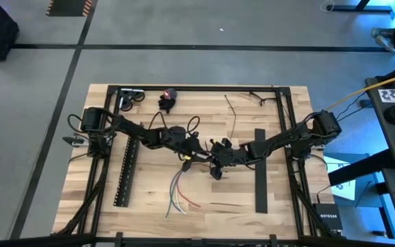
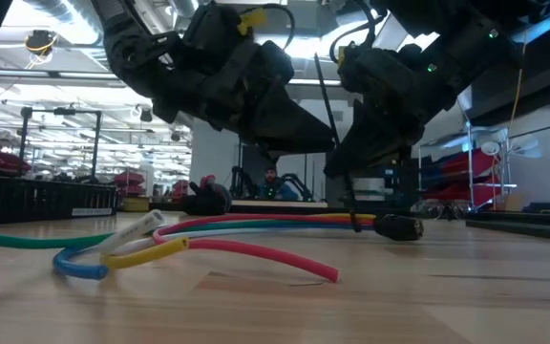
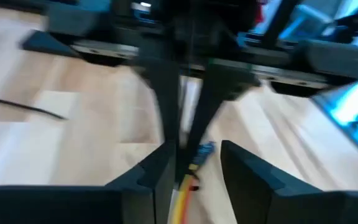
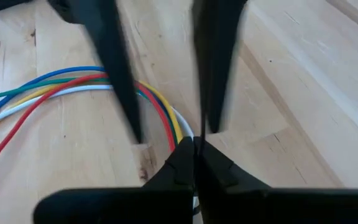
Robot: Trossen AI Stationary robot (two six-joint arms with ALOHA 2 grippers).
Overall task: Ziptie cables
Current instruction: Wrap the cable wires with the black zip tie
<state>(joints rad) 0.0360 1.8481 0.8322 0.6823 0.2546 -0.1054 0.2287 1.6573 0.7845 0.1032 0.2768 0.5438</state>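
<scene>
Cables [image 2: 208, 234] are lying loose on the worktop [image 1: 280, 213], fanning toward the near edge and gathered at a black end under both arms. Right end effector [image 4: 194, 144] is pinching shut on a thin dark strip, apparently a zip tie [image 2: 337, 134], standing upright at the bundle. Left end effector [image 3: 194, 165] is standing partly open, above the wires beside it. Judgement: keep the bundle gathered tight and the strip taut while cinching. Farther back, a black slotted bar [image 1: 126, 170] is lying flat. "NETGEAR" box [image 1: 328, 218] is sitting at the edge.
</scene>
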